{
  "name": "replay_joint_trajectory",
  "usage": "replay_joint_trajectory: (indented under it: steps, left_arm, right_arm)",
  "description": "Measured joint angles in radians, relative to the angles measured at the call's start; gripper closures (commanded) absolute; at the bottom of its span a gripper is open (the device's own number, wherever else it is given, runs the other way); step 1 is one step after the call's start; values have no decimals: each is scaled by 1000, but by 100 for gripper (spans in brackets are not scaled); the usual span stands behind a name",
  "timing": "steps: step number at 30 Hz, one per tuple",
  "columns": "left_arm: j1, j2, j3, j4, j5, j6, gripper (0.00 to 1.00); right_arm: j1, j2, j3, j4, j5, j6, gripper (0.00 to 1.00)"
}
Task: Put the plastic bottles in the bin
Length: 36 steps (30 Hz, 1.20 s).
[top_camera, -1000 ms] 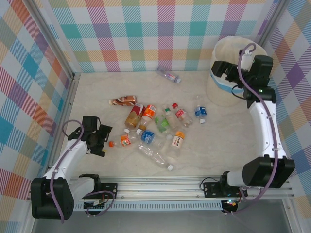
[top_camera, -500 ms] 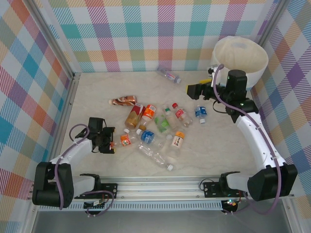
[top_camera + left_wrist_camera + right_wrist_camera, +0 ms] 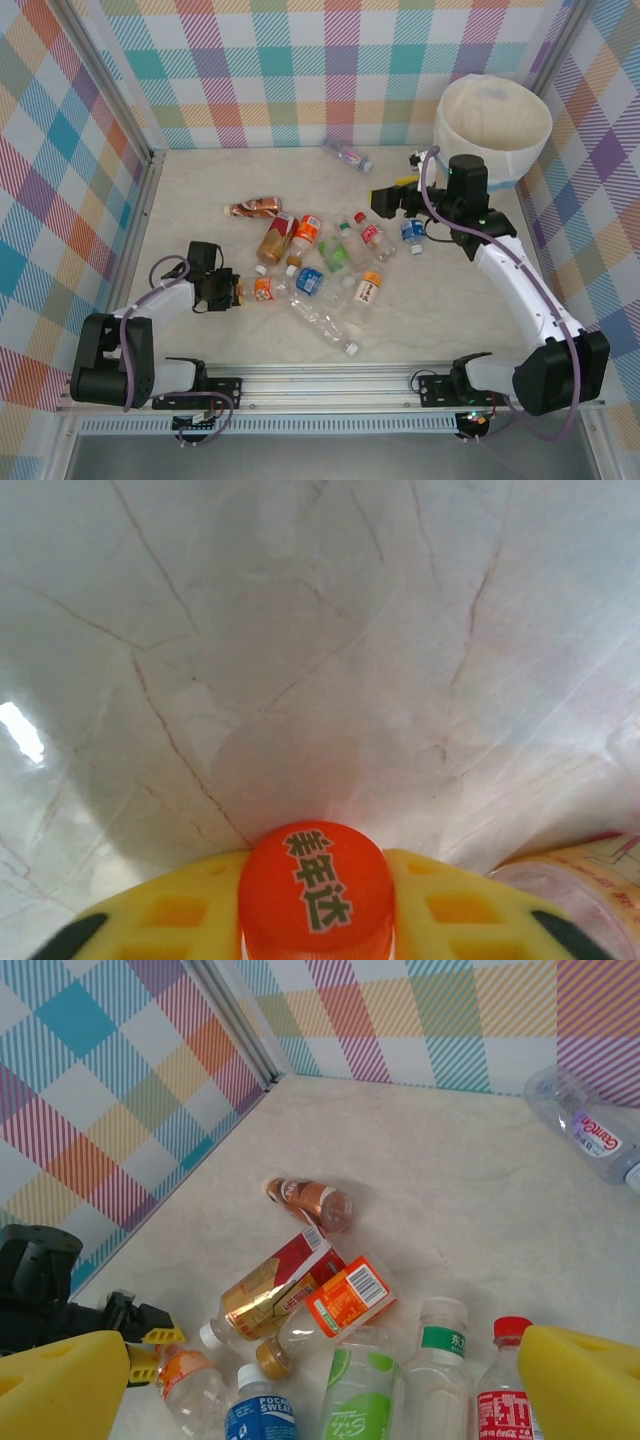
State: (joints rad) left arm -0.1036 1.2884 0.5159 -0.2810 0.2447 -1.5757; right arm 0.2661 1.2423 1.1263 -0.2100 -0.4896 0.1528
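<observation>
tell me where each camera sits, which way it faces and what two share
Top external: above and behind the bases, looking down on the table; both arms, left gripper and right gripper show.
Left wrist: on the left arm, looking down at the table; its yellow fingers clamp the orange-capped bottle.
Right wrist: raised, facing the left wall across the plastic bottles; its open yellow fingertips frame the bottom corners.
Shared: top and right wrist both see the left gripper holding that bottle.
</observation>
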Motion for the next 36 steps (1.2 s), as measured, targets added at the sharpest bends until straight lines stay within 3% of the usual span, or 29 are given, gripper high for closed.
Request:
replay_joint_trajectory:
  steps: [4, 9, 14, 21, 26, 36]
  left_arm:
    - [0, -24, 0, -10, -26, 23, 100]
    - [14, -107, -2, -35, -122, 84, 100]
    - [15, -229, 35, -57, -174, 249, 100]
    - [-48, -256, 217, 21, -89, 566, 100]
    - [-143, -133, 431, 65, 42, 768, 100]
    - [-259, 33, 555, 101, 199, 943, 100]
  right_arm:
    - [19, 0, -36, 17, 27, 29, 0]
    - [42, 0, -103, 60, 46, 85, 0]
    - [110, 13, -113, 68, 60, 95, 0]
    - [285, 138, -143, 166, 50, 130, 0]
    - [396, 237, -122, 161, 17, 93, 1]
    - [430, 268, -103, 266, -21, 111, 0]
